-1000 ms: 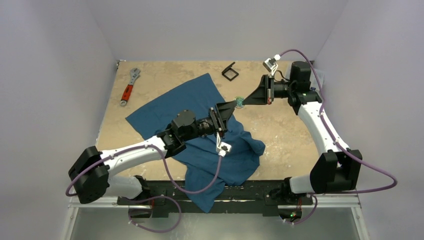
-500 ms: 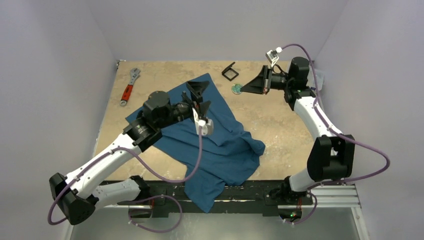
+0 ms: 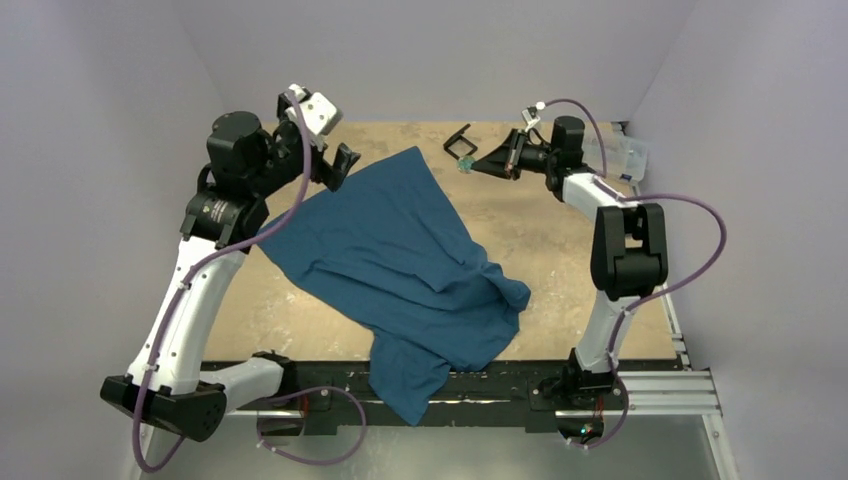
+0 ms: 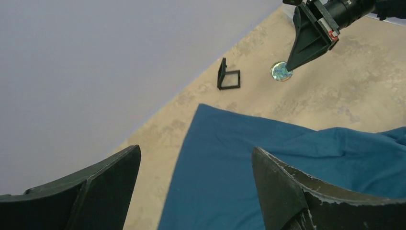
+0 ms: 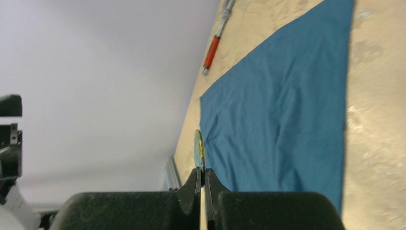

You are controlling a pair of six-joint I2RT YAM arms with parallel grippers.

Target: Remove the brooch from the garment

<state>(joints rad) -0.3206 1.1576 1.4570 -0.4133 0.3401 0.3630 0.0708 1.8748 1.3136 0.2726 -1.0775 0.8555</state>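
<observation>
- Top external view: pale lilac walls box in a mottled tan tabletop (image 3: 560, 250). The garment (image 3: 400, 260) lies spread and rumpled across its middle. Beyond the garment's far corner, the right gripper (image 3: 466, 166) is clenched on the brooch (image 3: 463, 166), held clear of the cloth, so the removal looks done. The next move calls for setting the brooch down in the small open black frame, away from the garment. That frame (image 3: 459, 141) stands just beyond the brooch. A red-handled wrench is hidden behind the left arm here.
- Left wrist view: the left gripper (image 4: 191, 182) hangs above the garment (image 4: 287, 167) with its jaws spread wide, holding nothing. Past the garment's corner, the brooch (image 4: 281, 72) sits at the right gripper's tips, with the frame (image 4: 228, 77) beside it.
- Right wrist view: the brooch (image 5: 199, 149) shows edge-on, pinched between the closed fingertips. The garment (image 5: 287, 115) lies flat below, and the wrench (image 5: 218, 36) rests beyond its far edge.
</observation>
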